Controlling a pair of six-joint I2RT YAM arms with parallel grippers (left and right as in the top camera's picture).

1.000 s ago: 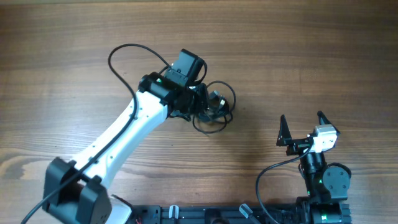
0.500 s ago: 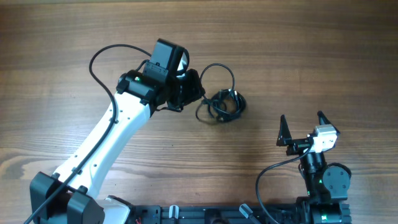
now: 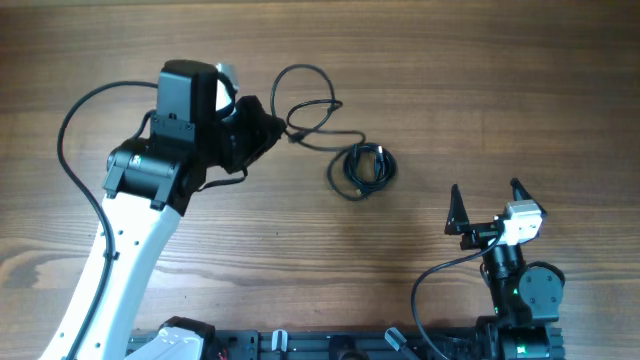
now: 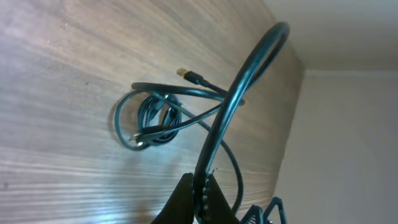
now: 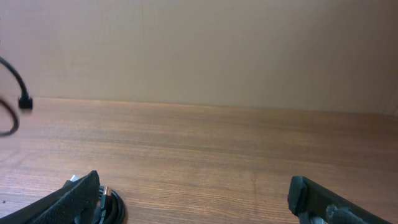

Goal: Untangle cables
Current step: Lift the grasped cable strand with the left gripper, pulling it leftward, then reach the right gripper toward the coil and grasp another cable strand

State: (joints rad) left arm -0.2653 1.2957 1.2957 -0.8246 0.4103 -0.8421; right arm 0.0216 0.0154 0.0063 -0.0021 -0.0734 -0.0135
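Observation:
The cables are thin black cords. One small coiled bundle [image 3: 363, 170] lies on the wood mid-table. A loose loop [image 3: 305, 98] runs from it up and left to my left gripper [image 3: 272, 120], which is shut on that cord. In the left wrist view the gripped cord [image 4: 239, 93] rises from the jaws [image 4: 202, 186], with the bundle [image 4: 152, 121] and a gold plug end [image 4: 185, 73] beyond it. My right gripper [image 3: 487, 206] is open and empty at the right front; its wrist view shows part of the bundle [image 5: 112, 205] by its left finger.
The wooden table [image 3: 480, 80] fills the overhead view. Thick black arm wires curve at the left [image 3: 75, 115] and at the right base [image 3: 430, 280]. A dark rail [image 3: 330, 345] runs along the front edge.
My left gripper has moved left and up with a cord in it, drawing a long loop out of the bundle. The bundle slid slightly right and shrank. The right arm has not moved.

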